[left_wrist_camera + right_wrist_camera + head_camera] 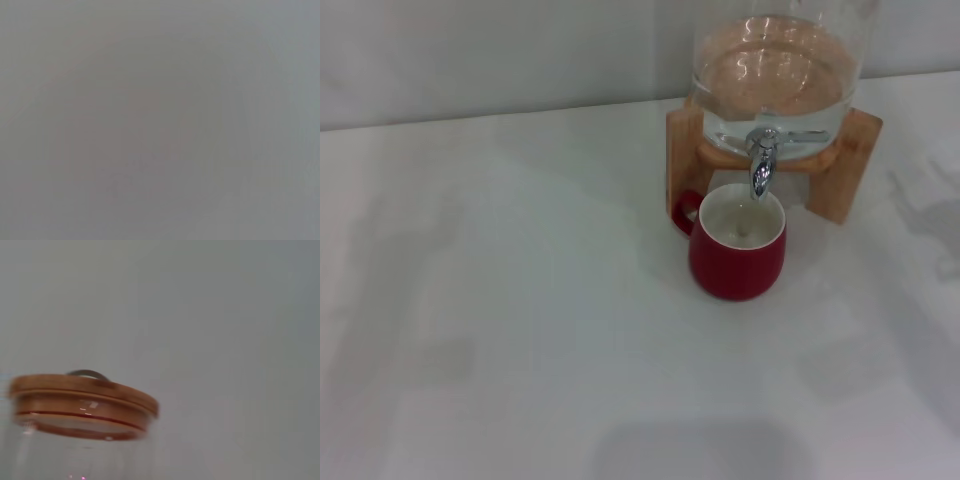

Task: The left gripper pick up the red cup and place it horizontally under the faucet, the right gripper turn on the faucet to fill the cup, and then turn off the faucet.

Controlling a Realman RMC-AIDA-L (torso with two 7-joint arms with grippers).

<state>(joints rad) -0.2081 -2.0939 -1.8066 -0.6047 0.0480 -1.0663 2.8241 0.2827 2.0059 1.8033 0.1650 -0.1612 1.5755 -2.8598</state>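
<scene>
The red cup [737,245] stands upright on the white table, its handle toward the left, directly beneath the faucet [763,160]. Its white inside shows some liquid. The chrome faucet points its spout down into the cup's mouth from the glass dispenser [780,70], which rests on a wooden stand [845,165]. Neither gripper appears in the head view. The left wrist view shows only a plain grey surface. In the right wrist view I see the dispenser's wooden lid [80,405] with a metal ring on top.
The white table [500,300] spreads wide to the left and front of the cup. A pale wall runs behind the dispenser. Faint shadows lie at the table's front and right side.
</scene>
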